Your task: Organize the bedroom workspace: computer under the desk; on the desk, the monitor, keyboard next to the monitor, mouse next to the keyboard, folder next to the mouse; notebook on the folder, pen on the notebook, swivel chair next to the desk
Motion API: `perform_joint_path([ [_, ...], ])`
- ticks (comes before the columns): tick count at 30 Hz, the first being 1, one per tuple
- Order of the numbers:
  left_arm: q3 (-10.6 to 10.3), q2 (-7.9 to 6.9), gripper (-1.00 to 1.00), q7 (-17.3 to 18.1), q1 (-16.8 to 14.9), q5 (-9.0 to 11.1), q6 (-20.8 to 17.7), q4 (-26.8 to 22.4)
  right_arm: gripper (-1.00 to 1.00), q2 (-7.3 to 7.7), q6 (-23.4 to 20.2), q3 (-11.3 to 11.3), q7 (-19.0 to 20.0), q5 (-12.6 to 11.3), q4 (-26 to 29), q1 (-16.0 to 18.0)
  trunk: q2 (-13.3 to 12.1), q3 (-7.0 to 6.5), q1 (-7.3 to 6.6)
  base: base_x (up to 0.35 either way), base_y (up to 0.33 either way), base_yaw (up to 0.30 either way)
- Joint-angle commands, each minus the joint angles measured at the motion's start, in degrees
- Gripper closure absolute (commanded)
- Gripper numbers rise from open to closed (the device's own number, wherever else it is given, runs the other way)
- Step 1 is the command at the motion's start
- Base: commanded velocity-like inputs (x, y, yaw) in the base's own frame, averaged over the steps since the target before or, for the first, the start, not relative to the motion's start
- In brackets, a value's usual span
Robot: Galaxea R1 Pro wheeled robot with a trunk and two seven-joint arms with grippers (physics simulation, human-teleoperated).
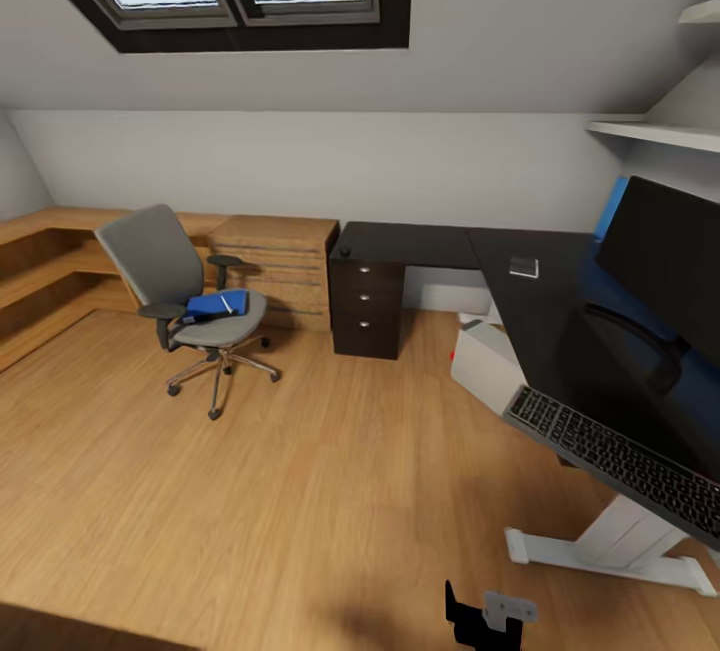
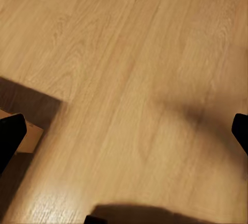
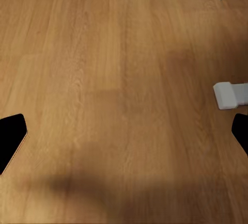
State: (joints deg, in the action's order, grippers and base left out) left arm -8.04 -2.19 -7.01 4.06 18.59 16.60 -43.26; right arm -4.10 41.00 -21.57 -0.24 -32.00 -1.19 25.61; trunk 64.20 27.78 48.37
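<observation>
The grey swivel chair (image 1: 165, 276) stands on the wood floor, well left of the desk (image 1: 440, 243). On its seat lie blue flat items (image 1: 212, 307), the folder and notebook, which I cannot tell apart. The white pen (image 1: 228, 304) rests on top of them. The black monitor (image 1: 665, 256) and the keyboard (image 1: 620, 459) sit on the desk's near wing. A small grey object (image 1: 523, 267), possibly the mouse, lies further back. The light grey computer (image 1: 487, 363) stands under the desk. My left gripper (image 2: 124, 133) and right gripper (image 3: 124, 133) hang open over bare floor.
A low light-wood cabinet (image 1: 285, 266) stands behind the chair, beside the black drawer unit (image 1: 367, 306). Wooden shelves (image 1: 40, 266) run along the left wall. White shelves (image 1: 660, 131) hang above the monitor. The desk's white foot (image 3: 230, 95) lies near my right gripper.
</observation>
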Motion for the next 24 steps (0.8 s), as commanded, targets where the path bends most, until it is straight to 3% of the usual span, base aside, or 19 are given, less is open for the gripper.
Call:
perform_joint_path([
  [1, -0.47, -0.1, -1.0, -0.55, -0.01, 0.4, 0.19, -0.05, -1.0, -0.03, 0.22, -0.49, -0.02, -0.47, -0.13, 0.06, 0.03, 0.04, 0.04, 0.298, 0.137, 0.0],
  [24, -0.58, -0.1, -1.0, -0.55, -0.01, 0.4, 0.36, 0.81, -1.0, 0.01, 0.14, -0.49, -0.02, -0.43, -0.13, 0.05, 0.03, 0.04, 0.04, 0.317, 0.087, 0.0],
])
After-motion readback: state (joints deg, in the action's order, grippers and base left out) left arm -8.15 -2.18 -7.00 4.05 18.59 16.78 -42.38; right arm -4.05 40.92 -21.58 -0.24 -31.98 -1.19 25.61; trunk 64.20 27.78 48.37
